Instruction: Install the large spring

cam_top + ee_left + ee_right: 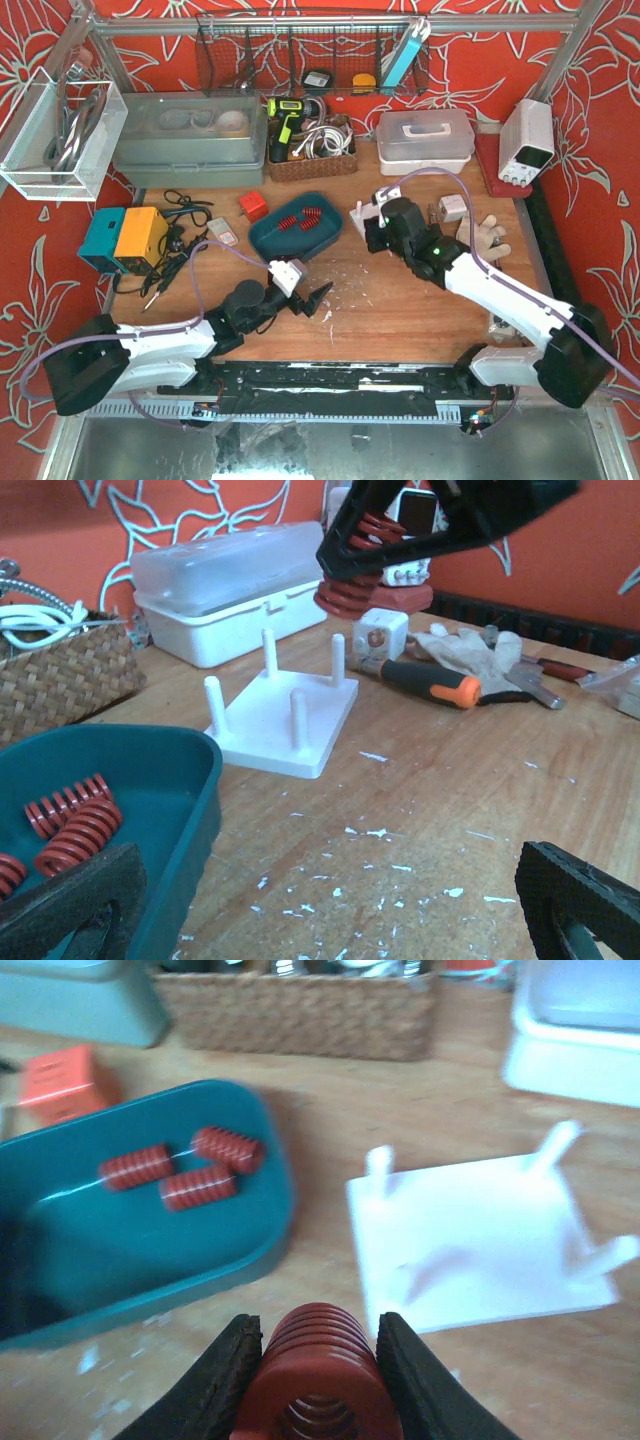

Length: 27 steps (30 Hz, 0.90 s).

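Observation:
The large red spring (318,1385) sits between my right gripper's (318,1338) black fingers, which are shut on it. It hangs just in front of the white peg plate (478,1240). In the left wrist view the spring (350,580) hovers above the far pegs of the plate (288,723), and all four pegs stand bare. My left gripper (330,910) is open and low over the table, with nothing between its fingers (578,900). From above, the right gripper (373,236) is at the plate (364,214) and the left gripper (306,298) is nearer the front.
A teal tray (262,238) holding three small red springs (182,1170) lies left of the plate. A wicker basket (310,160) and white lidded box (425,137) stand behind. An orange-handled screwdriver (425,680), a glove (470,650) and a white cube (380,632) lie right of the plate.

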### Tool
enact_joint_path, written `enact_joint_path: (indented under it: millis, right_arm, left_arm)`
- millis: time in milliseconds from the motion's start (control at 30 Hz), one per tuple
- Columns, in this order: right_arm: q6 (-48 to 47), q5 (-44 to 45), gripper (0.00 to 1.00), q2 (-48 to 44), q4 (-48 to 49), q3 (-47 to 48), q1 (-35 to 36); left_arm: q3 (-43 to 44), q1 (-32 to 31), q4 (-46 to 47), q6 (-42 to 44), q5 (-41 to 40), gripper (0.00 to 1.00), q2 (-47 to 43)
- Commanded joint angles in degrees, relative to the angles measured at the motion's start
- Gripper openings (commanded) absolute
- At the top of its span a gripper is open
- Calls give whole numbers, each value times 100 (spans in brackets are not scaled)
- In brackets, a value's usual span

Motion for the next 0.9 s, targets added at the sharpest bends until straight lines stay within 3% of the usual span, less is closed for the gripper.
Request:
enact_joint_path:
  millis: [0,400,867]
  right_arm:
    - [-449,721,0,571,21,575,-627]
    - [-741,478,0,2570,9,2133,-1910]
    - [-811,-26,0,3927,-499,3391,-2419]
  left_arm:
    - [259,-8,-187,-282,-359,100,65]
    - [363,-8,-367,-401,-262,100,-24]
    - [468,-8,-521,-390,-240,100,-24]
